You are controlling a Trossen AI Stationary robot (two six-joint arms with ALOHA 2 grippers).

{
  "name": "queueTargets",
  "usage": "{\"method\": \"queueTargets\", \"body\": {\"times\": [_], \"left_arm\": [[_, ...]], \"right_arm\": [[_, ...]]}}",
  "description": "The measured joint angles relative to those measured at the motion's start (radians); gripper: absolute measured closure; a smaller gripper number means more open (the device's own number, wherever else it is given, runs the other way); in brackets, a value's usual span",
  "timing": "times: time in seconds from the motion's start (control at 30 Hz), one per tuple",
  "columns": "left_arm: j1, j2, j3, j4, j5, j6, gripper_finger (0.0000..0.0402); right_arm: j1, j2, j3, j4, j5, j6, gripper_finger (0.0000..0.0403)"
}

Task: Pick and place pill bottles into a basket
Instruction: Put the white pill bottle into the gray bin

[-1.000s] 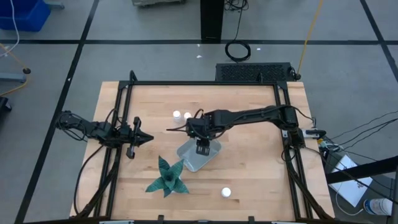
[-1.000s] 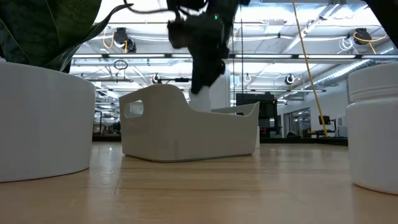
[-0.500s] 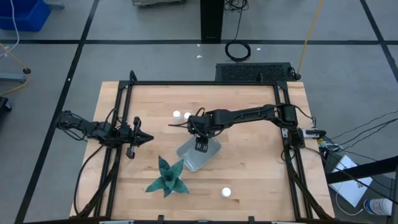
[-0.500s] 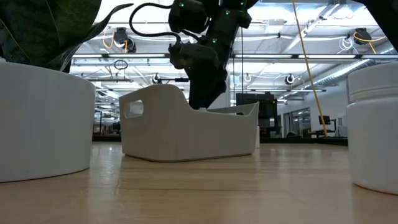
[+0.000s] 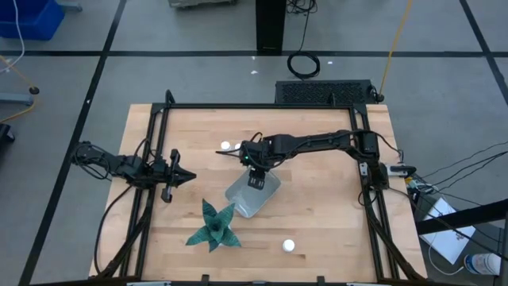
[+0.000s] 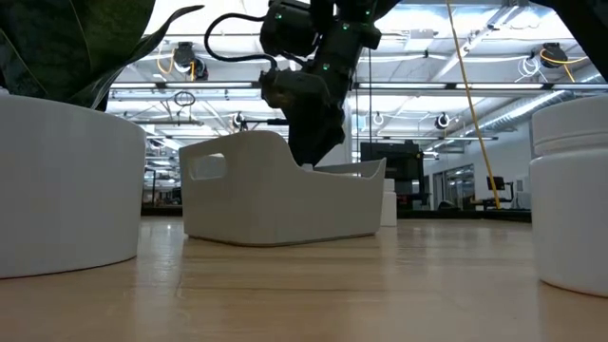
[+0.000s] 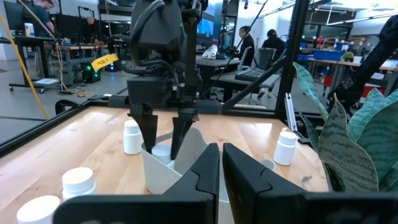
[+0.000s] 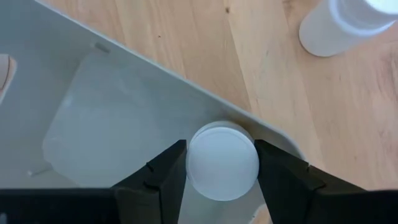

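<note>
Pill bottle (image 8: 222, 160) upright inside basket (image 5: 252, 194), against end wall, mid-table. Right gripper (image 8: 222, 163) over it, jaws flanking cap; contact unclear. Left gripper (image 5: 189, 176) parked at left edge, jaws together. Plant (image 5: 213, 226) near basket.

I read this as an open lab or workshop hall; ceiling trusses (image 6: 456, 90) with strip lights overhead; people (image 7: 247, 43) seated at computer desks (image 7: 239, 71); taped concrete floor (image 5: 444, 71) around my wooden surface (image 5: 317, 222).
</note>
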Motion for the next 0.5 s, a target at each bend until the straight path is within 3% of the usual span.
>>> {"method": "queueTargets", "body": {"times": [0.5], "left_arm": [[0.0, 0.0, 0.0, 0.0, 0.0, 0.0, 0.0376]], "right_arm": [[0.019, 0.0, 0.0, -0.002, -0.05, -0.027, 0.0231]]}}
